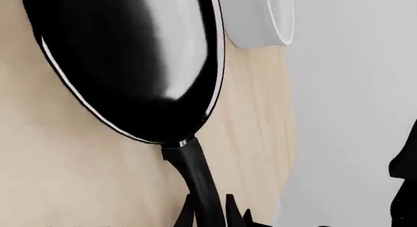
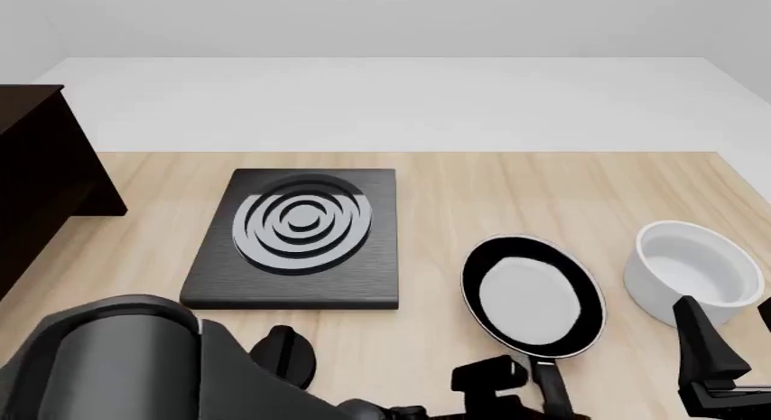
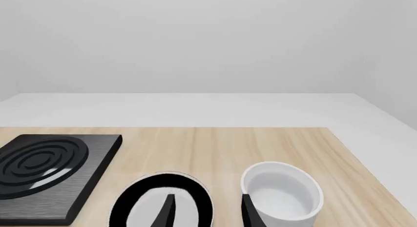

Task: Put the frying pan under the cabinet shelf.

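Frying pan sits on the table, right of centre and near the front edge. Its long axis runs near-to-far: round body toward 12 o'clock, handle toward 6 o'clock, tilted slightly to 5. The loop end of the handle is cut off by the lower edge of the front view.

Count: one pan, one white bowl, one square ringed plate, one dark cabinet, two arms.

Bowl lies at 3 o'clock from the pan, just beside it and not touching. Ringed plate lies at about 10 o'clock from the pan, apart from it. Cabinet stands at the far left edge, well apart from the pan; only part of it shows, and its shelf cannot be made out.

Left gripper is at the pan handle; the left wrist view shows a finger on either side of the handle, but contact cannot be confirmed, so I cannot tell whether it grips. Only this view shows that close-up; the front view shows only dark arm parts there.

Right gripper is parted, holding nothing; the right wrist view shows its fingers before the pan and bowl. Cabinet appears in the front view only.
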